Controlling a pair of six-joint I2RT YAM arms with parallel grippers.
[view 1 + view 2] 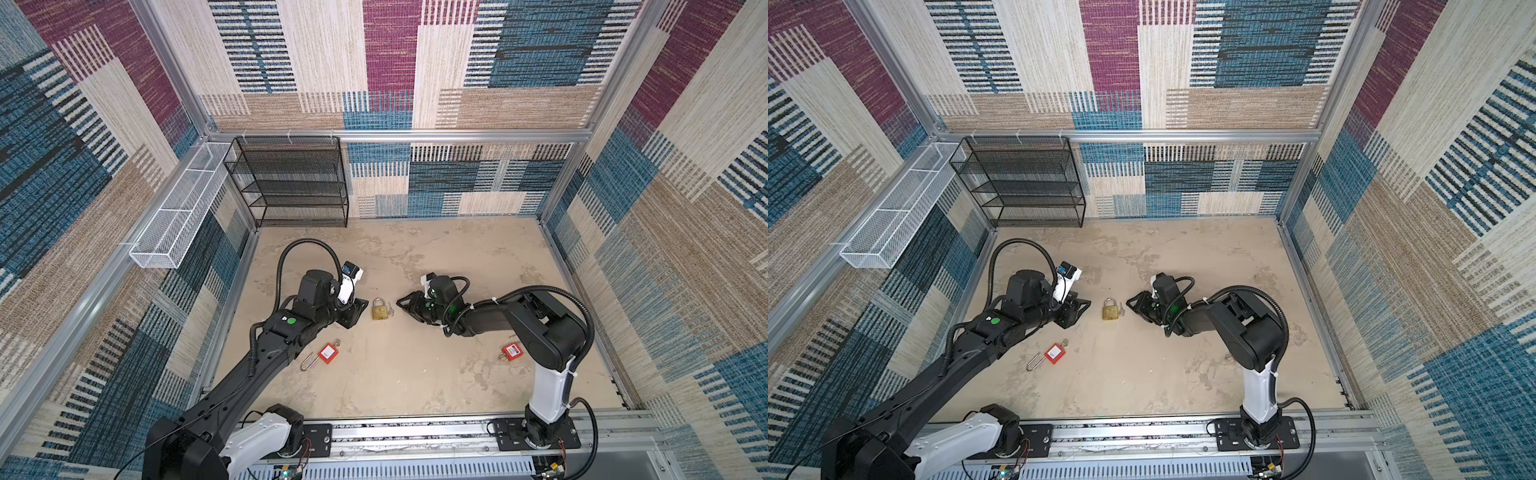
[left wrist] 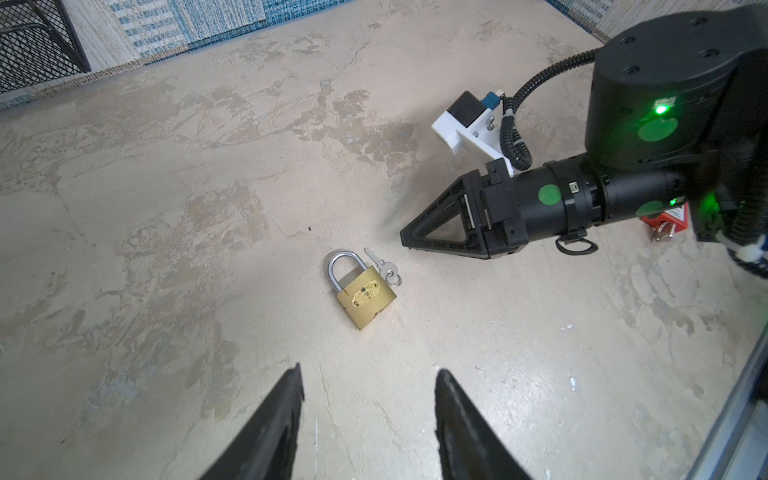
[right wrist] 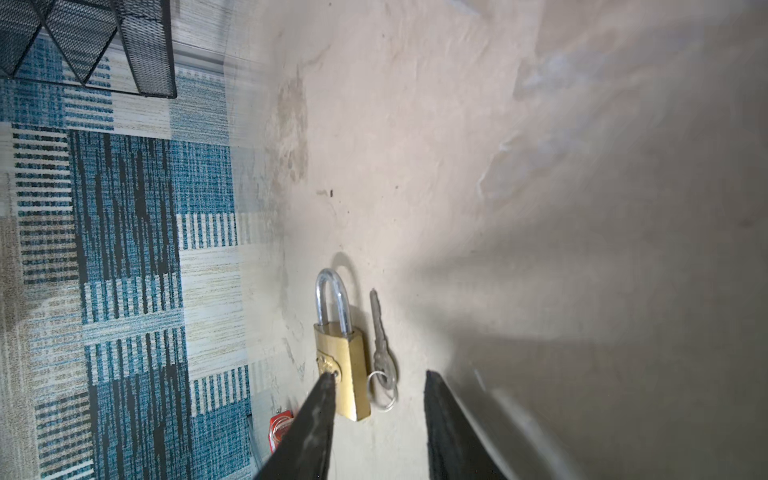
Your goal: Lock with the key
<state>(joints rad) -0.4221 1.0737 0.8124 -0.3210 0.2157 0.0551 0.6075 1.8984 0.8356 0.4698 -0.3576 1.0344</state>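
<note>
Beige, mottled tabletop [image 1: 415,374] walled in by patchwork carpet panels; near its middle, lying flat, brass padlock [image 1: 378,311] [image 2: 365,297], steel shackle [image 2: 332,274] pointing toward the back wall and meeting the body at both legs. Just beside its right edge, small silver key [image 2: 379,265] [image 3: 379,332] on a ring [image 3: 370,384], out of the keyway, flat on the surface, blade running alongside the shackle. Left of the lock, left gripper [image 2: 370,371] [image 1: 361,307], fingers moderately parted, nothing between them, tips short of the padlock and aimed at it. Right of the lock, right gripper [image 3: 380,374] [image 1: 401,302], low over the surface, fingers partly spread, gripping nothing; in the right wrist view ring seen in the gap and one finger [image 3: 320,407] overlapping the brass body, contact impossible to judge there; in the left wrist view tip clear of the key. Farther out, toward the front, red padlock [image 1: 328,353] with a long shackle beside the left forearm, second red padlock [image 1: 512,351] partly hidden by the right arm. Back left corner: black mesh shelf [image 1: 291,183], white wire basket [image 1: 178,216] hung along the left wall
</note>
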